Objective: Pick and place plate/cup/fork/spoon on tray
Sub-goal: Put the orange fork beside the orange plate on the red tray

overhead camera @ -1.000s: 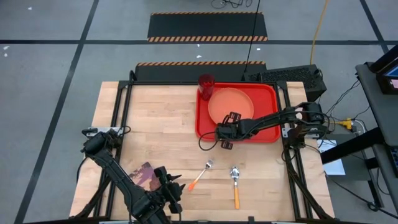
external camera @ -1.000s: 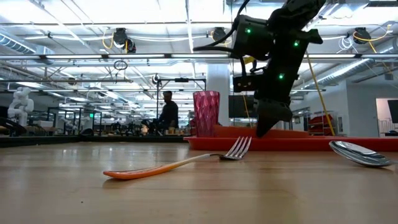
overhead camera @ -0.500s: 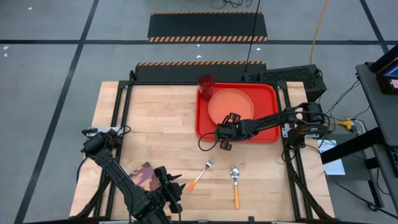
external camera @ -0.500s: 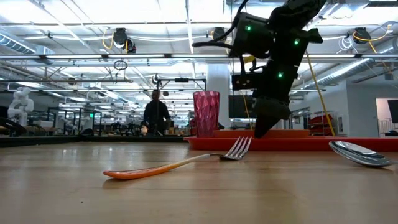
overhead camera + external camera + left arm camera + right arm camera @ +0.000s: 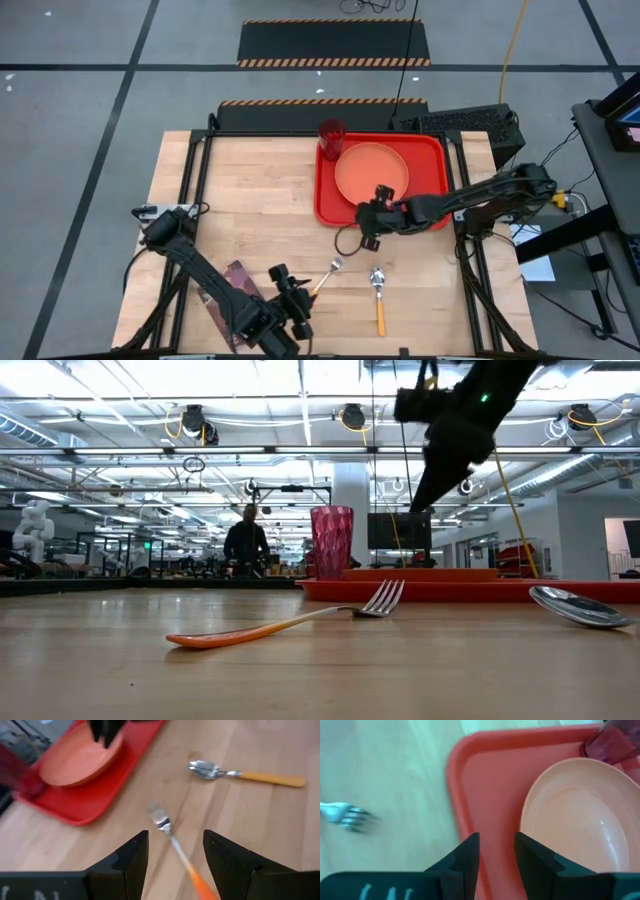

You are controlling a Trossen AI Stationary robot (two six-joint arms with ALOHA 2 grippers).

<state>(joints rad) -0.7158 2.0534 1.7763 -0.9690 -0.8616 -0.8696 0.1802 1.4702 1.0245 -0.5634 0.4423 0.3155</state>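
Dark left fingers [image 5: 172, 857] open w/ nothing held, above fork [image 5: 172, 837]; right fingers [image 5: 496, 852] parted, empty, over tray [image 5: 485, 820].

The tray [image 5: 327, 190] is bright red and the plate [image 5: 370, 170] on it is plain orange. The cup [image 5: 331, 134] is dark red, translucent. The fork [image 5: 322, 279] has silver tines and an orange handle; the spoon [image 5: 378, 297] is silver with orange-yellow handle. The book [image 5: 232, 284] seems maroon, maybe patterned. The table [image 5: 250, 200] is light wood
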